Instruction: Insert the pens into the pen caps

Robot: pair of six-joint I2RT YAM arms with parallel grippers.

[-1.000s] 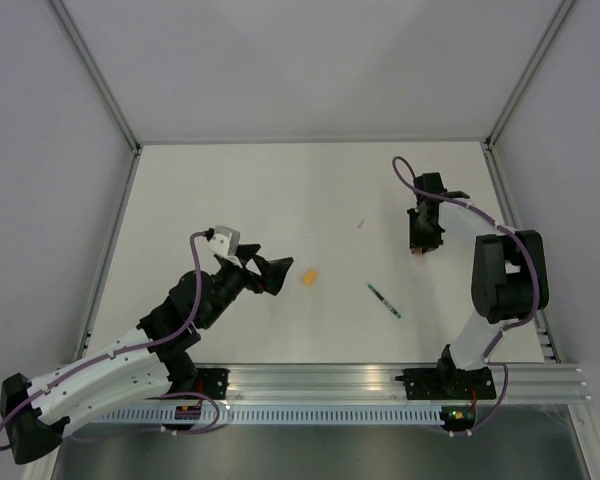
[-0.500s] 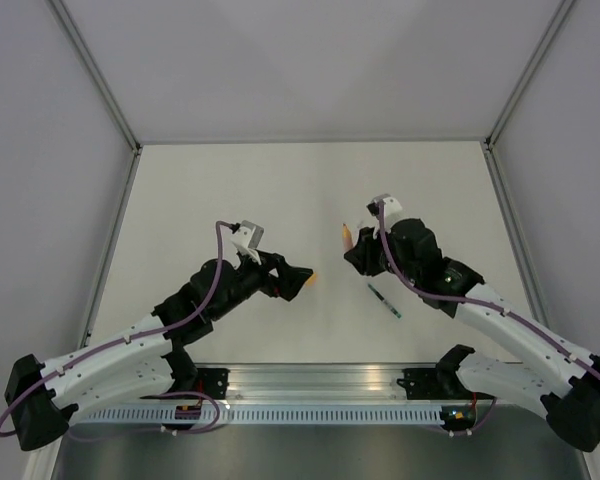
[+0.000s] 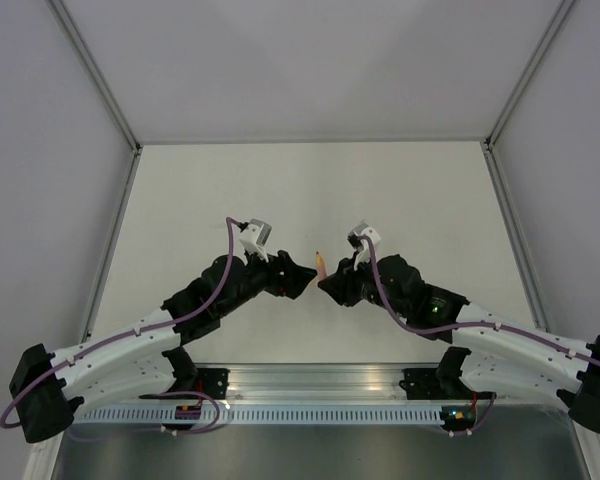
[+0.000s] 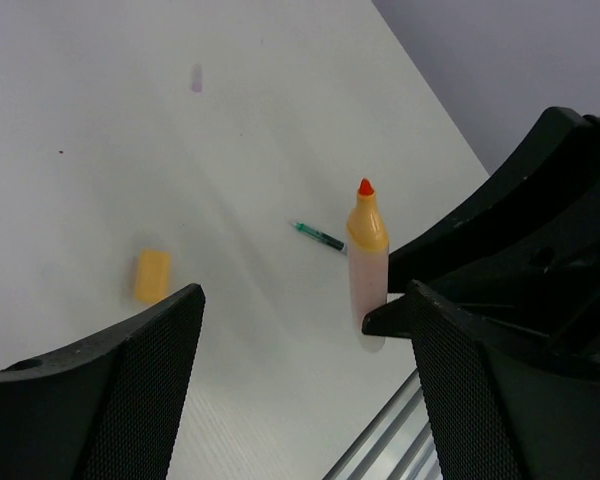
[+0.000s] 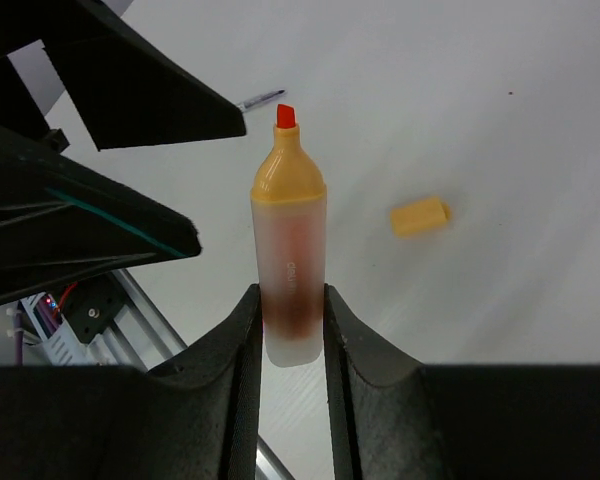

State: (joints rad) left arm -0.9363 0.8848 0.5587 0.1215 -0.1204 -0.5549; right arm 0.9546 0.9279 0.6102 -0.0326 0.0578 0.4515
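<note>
My right gripper (image 5: 290,300) is shut on the lower body of the orange pen (image 5: 289,240). The pen stands upright with its red tip up and its frosted pinkish barrel between the fingers. From above, the pen (image 3: 320,264) rises between the two grippers at the table's middle. My left gripper (image 4: 300,390) is open and holds nothing; the pen (image 4: 367,270) stands just ahead of it, near its right finger (image 4: 500,390). An orange pen cap (image 4: 152,275) lies flat on the table, also seen as the cap (image 5: 419,216). In the top view my left gripper (image 3: 302,280) hides it.
A thin dark green pen (image 4: 318,236) lies on the table beyond the orange one; the right arm (image 3: 430,310) covers it from above. A small pale grey mark (image 4: 196,78) lies far off. The aluminium rail (image 3: 320,385) runs along the near edge.
My right arm has swung from the back right to the middle, carrying the orange pen. My left gripper has moved right toward it and its jaws have narrowed slightly.
</note>
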